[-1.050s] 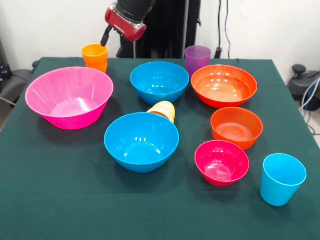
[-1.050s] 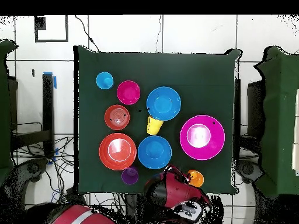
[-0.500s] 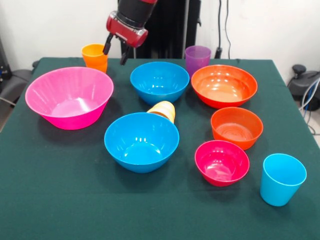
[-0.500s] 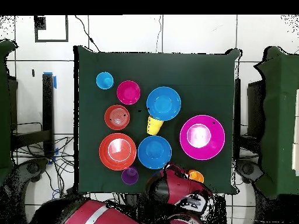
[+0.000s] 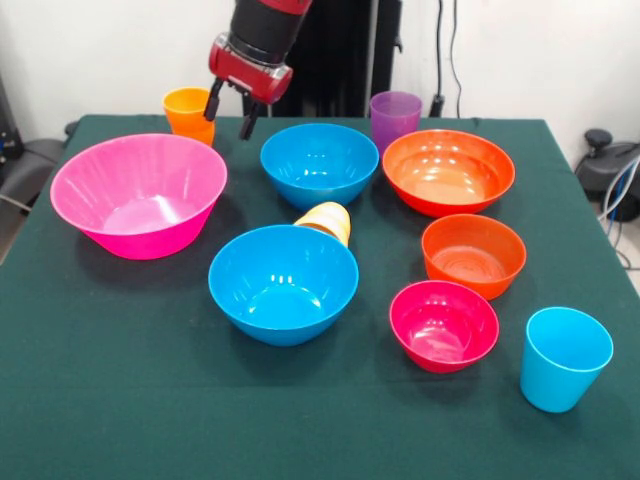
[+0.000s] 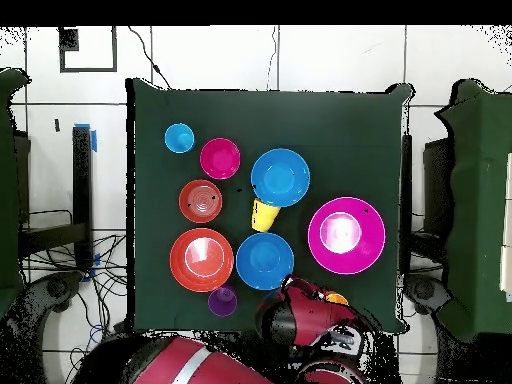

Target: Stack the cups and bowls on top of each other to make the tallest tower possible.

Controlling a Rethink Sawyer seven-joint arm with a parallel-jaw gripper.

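A: Going left to right in the front view, what's on the green table [image 5: 120, 400]?

B: The large pink bowl [image 5: 138, 194] sits at the left, with the orange cup [image 5: 188, 113] upright behind it at the far edge. Then two blue bowls, one far [image 5: 319, 163] and one near [image 5: 283, 283], with the yellow-orange cup [image 5: 326, 220] lying on its side between them, close against the near one. Right of centre, the purple cup [image 5: 395, 117] stands at the far edge, just behind the wide orange-red bowl [image 5: 448, 171]. The small orange bowl [image 5: 473, 254] and small magenta bowl [image 5: 444, 324] are nearer, and the light blue cup [image 5: 565, 357] is at the near right.

A: Any tower yet?

B: None. Everything sits apart on the cloth; nothing is stacked.

A: And the gripper [image 5: 229, 108]?

B: It hangs at the orange cup, fingers spread apart and holding nothing. One finger is in front of the cup's right rim and the other is to its right.

A: So which step is this?

B: I'd judge it's the approach for a first pick, of the orange cup. Next it needs to shift left and drop until the fingers straddle the cup's wall, then close without tipping it.
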